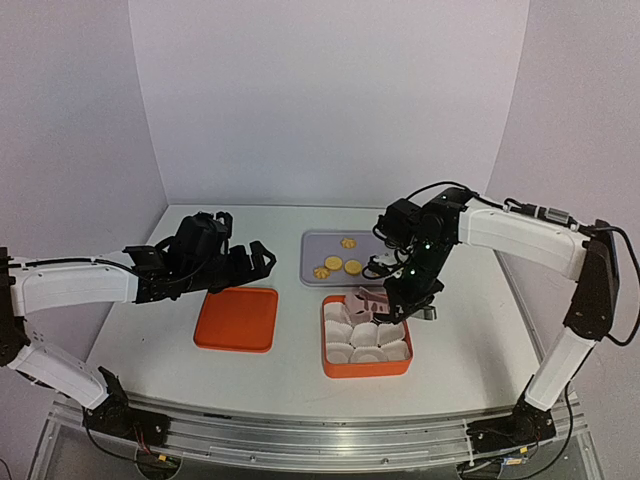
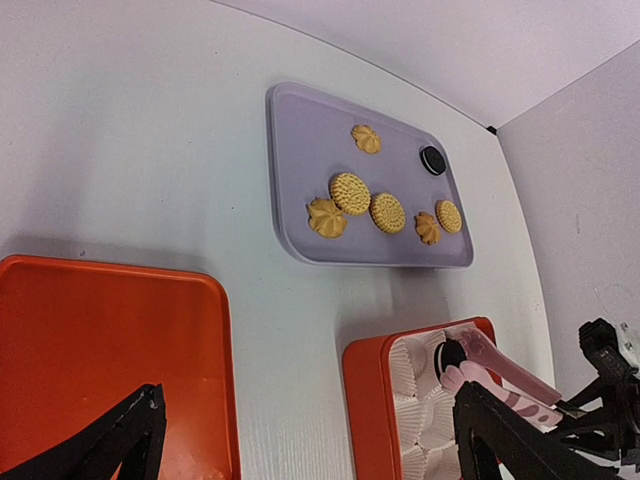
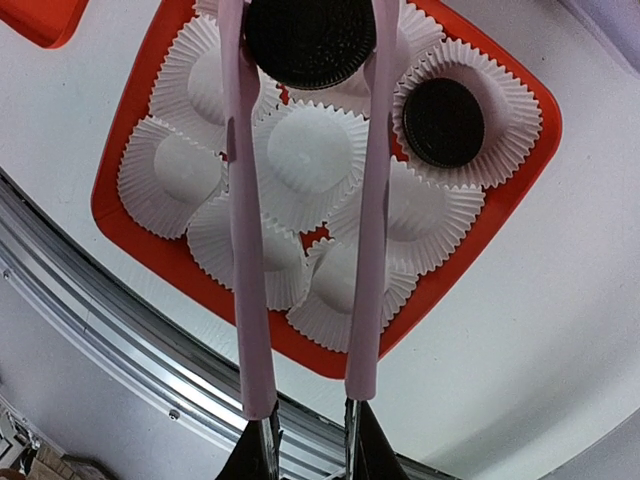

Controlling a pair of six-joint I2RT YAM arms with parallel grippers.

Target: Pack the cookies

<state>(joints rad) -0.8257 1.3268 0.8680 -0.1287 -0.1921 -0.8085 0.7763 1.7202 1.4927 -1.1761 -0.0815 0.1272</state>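
So the black round sandwich cookie (image 3: 310,40) is pinched in the long pink plastic tongs (image 3: 245,250), over the orange square box (image 1: 366,371) of white pleated paper cups (image 3: 310,160). The right gripper (image 3: 305,440) is squeezed on the tong handles. Another black cookie (image 3: 443,122) sits in a cup just beside. The golden cookies (image 2: 350,192) lie on the lavender tray (image 2: 300,150) further back. The left gripper (image 1: 240,265) is wide open and empty, over the flat orange lid (image 1: 237,320) on the left

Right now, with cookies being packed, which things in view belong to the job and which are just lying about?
Job: cookies on the lavender tray, black cookie in the pink tongs, right gripper holding them, paper cups, orange box, orange lid.
Lying about: open left gripper near the lid.
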